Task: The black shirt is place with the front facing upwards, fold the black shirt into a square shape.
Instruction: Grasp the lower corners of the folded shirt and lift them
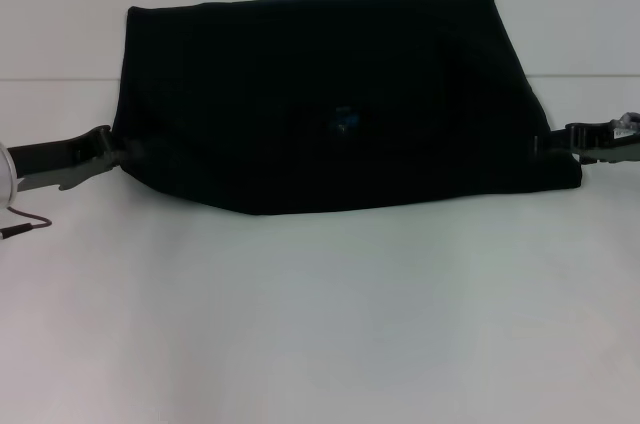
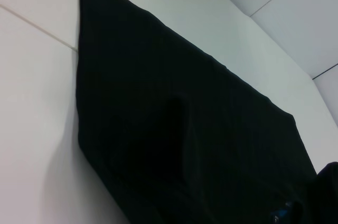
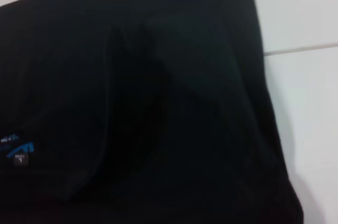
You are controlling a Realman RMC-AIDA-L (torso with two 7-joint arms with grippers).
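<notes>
The black shirt [image 1: 330, 74] lies across the far half of the white table, doubled over, with its small blue neck label [image 1: 345, 119] showing near the middle. The near edge sags between the two grippers. My left gripper [image 1: 117, 150] is shut on the shirt's near left corner. My right gripper [image 1: 543, 142] is shut on its near right edge. The left wrist view shows the black shirt [image 2: 185, 129] and the label [image 2: 280, 216]. The right wrist view is filled with the black shirt [image 3: 185, 76] and shows the label [image 3: 20, 152]. The chest letters are hidden.
The white table [image 1: 320, 324] stretches bare from the shirt to the near edge. A seam line [image 1: 60, 79] crosses the table behind the shirt. A thin dark cable [image 1: 25, 224] hangs by my left arm.
</notes>
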